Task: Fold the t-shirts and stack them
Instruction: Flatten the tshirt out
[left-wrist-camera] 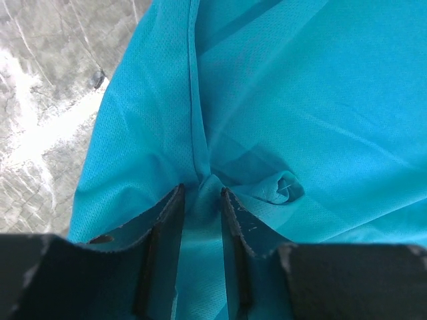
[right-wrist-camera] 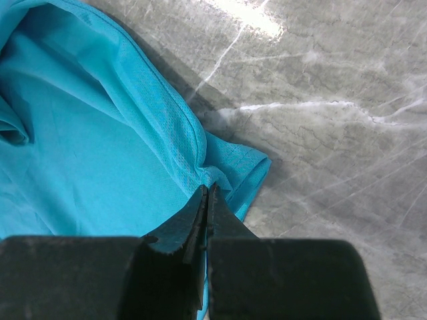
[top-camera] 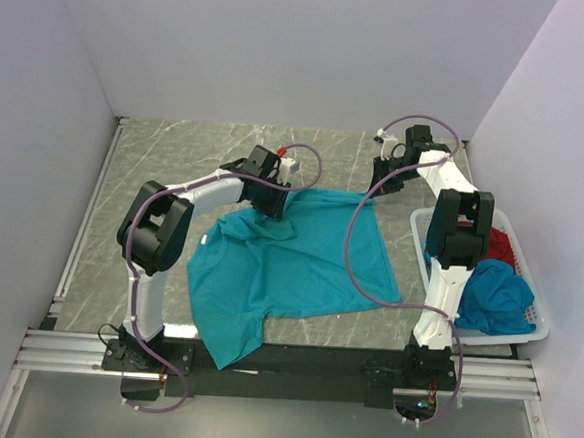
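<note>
A teal t-shirt (top-camera: 288, 269) lies spread across the middle of the table, its near end hanging over the front edge. My left gripper (top-camera: 273, 204) is at the shirt's far left edge. In the left wrist view it (left-wrist-camera: 201, 190) is part open around a bunched fold of the teal cloth (left-wrist-camera: 300, 100), with creases running to the tips. My right gripper (top-camera: 381, 181) is at the shirt's far right corner. In the right wrist view it (right-wrist-camera: 207, 190) is shut on the hemmed corner of the shirt (right-wrist-camera: 87, 153). A bright blue shirt (top-camera: 492, 293) and a red one (top-camera: 499, 246) lie crumpled in the basket.
A white slatted basket (top-camera: 504, 337) stands at the right edge of the table beside the right arm. Grey marble table top (top-camera: 166, 160) shows to the left of and behind the shirt. White walls close in the back and sides.
</note>
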Robot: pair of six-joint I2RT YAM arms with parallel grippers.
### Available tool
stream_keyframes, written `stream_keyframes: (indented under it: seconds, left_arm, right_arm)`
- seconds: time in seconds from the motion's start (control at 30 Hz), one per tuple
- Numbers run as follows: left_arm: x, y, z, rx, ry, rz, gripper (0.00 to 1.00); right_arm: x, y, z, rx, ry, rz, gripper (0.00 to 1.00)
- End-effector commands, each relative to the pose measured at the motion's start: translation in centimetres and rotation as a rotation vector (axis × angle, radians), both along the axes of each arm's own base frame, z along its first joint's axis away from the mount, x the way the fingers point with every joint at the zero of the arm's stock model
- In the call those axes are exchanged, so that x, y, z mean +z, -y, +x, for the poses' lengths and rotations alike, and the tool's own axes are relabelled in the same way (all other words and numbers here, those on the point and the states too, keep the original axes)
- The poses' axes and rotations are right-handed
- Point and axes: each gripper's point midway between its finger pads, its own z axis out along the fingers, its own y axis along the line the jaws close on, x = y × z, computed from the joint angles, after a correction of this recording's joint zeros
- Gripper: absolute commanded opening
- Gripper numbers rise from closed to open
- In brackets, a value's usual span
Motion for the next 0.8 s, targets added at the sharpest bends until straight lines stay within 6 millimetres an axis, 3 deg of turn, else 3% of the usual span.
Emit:
stream_keyframes:
  seconds: [0.0, 0.47, 0.77]
  left_arm:
    - [3.3, 0.3, 1.3, 0.007, 0.077, -0.028, 0.34]
    - [5.2, 0.6, 2.1, 0.013, 0.099, -0.048, 0.39]
    - [4.4, 0.2, 1.9, 0.01, 0.085, -0.022, 0.38]
  right_arm:
    - [1.6, -0.2, 0.0, 0.014, 0.029, 0.008, 0.0]
    - [1.7, -0.2, 0.0, 0.014, 0.03, 0.009, 0.0]
    - [1.5, -0.3, 0.0, 0.016, 0.029, 0.009, 0.0]
